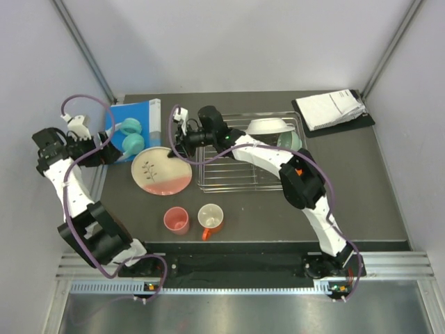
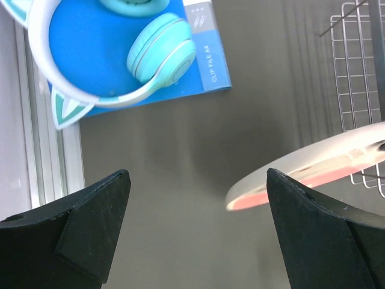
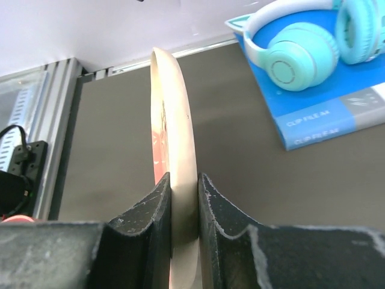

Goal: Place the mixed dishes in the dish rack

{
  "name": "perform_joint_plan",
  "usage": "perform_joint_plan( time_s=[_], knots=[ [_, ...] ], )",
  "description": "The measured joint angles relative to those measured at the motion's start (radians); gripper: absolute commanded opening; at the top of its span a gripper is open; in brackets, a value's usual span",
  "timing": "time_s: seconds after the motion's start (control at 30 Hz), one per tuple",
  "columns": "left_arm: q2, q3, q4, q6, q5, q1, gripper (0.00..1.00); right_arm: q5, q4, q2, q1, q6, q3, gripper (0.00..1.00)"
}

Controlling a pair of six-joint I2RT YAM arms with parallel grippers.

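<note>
Folder [image 2: 186, 87] reads "CLIP FILE A4"; right claw [image 3: 183, 180] clamps plate [image 3: 174, 108]; left claw [image 2: 197, 174] apart

A lab cell; blank white walls [image 1: 243, 42], aluminium rail [image 1: 389, 261], grey table [image 1: 361, 195]

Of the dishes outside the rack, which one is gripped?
The cream-and-pink plate, its rim pinched between the right fingers. The pink cup and orange mug stand free on the table, touched by nothing.

Plate [image 1: 161, 172] glossy ceramic; rack [image 1: 229, 175] shiny metal wire; tbl [image 1: 361, 188] matt dk grey.
</note>
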Motion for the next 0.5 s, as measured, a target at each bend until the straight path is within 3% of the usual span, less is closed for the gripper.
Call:
perform_joint_plan(
  time_s=[0.5],
  knots=[
    [0.042, -0.077, -0.036, -0.001, 0.017, 0.027, 0.99, 0.146, -0.293, -0.175, 0.0, -0.259, 0.126, 0.0]
  ],
)
